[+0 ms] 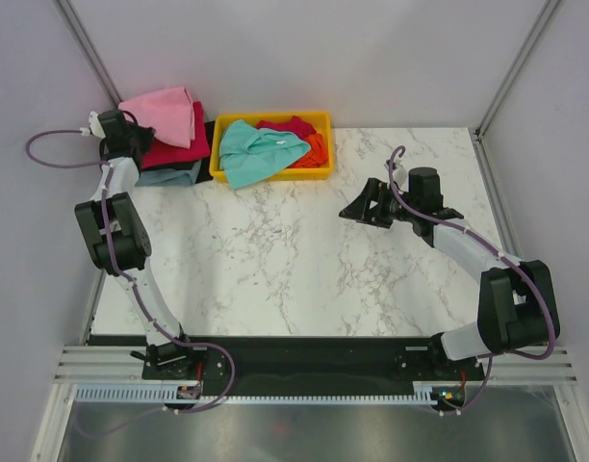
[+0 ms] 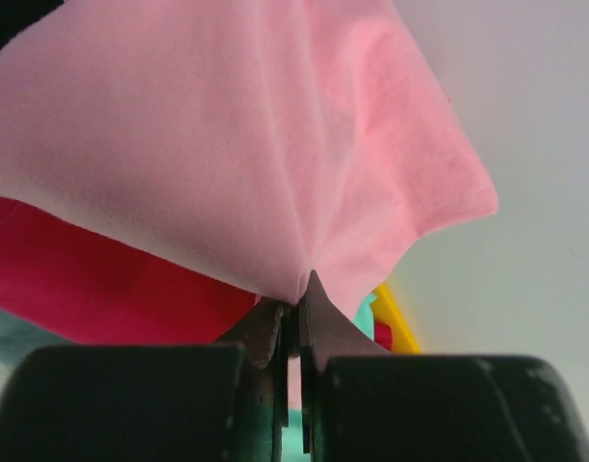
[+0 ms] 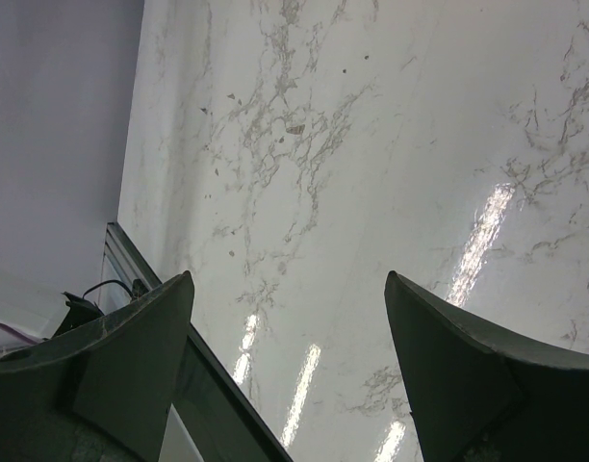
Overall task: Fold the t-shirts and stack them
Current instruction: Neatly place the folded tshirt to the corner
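My left gripper (image 2: 299, 289) is pinched tight on an edge of the soft light pink cotton t-shirt (image 2: 246, 135), which lies atop the crimson tee (image 1: 182, 144) at the table's eleven o'clock corner. My right gripper (image 3: 287, 279) hangs spread wide above the white marble tabletop (image 1: 275, 250) toward three o'clock, grasping nothing.
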You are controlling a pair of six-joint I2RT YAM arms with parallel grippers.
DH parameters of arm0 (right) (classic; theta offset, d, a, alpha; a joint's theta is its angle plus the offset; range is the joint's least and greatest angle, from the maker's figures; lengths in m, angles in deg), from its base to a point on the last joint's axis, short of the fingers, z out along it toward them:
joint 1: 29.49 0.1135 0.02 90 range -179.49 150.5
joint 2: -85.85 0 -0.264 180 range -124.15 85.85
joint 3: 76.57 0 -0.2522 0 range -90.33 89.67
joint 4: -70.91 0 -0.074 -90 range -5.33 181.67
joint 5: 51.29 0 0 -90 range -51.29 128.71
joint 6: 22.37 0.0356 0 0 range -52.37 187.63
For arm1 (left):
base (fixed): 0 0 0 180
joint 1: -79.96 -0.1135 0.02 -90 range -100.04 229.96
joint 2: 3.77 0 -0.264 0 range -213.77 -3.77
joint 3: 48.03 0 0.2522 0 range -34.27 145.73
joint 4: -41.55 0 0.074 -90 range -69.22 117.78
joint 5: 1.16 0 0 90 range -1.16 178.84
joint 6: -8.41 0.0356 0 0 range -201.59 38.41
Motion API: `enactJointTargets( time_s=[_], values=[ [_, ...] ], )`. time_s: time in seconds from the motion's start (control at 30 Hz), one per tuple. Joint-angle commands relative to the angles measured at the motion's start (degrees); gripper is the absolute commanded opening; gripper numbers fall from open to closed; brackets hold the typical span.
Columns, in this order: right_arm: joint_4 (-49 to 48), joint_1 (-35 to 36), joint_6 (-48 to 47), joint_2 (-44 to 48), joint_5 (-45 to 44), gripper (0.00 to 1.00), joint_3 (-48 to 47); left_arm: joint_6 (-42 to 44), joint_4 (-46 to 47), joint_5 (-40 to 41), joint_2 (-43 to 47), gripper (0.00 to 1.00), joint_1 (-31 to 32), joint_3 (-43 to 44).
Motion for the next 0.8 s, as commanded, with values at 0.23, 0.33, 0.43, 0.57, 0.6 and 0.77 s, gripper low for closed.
enactJointTargets(
  time_s=[0.23, 0.33, 0.43, 0.57, 0.6, 0.77],
  values=[
    [-2.10, 0.36, -0.19, 1.44, 0.97, 0.89, -0.47, 2.31, -0.05, -3.54, 4.47, 0.02, -0.23, -2.76],
    [-2.10, 0.27, -0.19, 1.35, 0.97, 0.89, -0.47, 2.57, -0.05, -4.33, 5.35, 0.15, -0.58, -4.43],
    [-2.18, 0.36, -0.19, 1.26, 0.97, 0.89, -0.47, 2.48, -2.51, -7.05, 6.31, 0.56, -0.93, -5.83],
    [-2.45, 0.44, -0.02, 1.18, 1.05, 0.89, -0.39, 2.84, -2.95, -7.85, 9.65, 0.77, -0.94, -8.30],
    [-2.62, 0.44, 0.25, 1.09, 1.06, 0.89, -0.39, 2.66, -2.87, -6.72, 11.31, 0.77, -1.02, -8.65],
    [-2.98, 0.44, 0.51, 1.00, 1.50, 0.89, -0.39, 1.96, -2.16, -6.70, 10.28, 0.71, -1.02, -3.40]
  ],
)
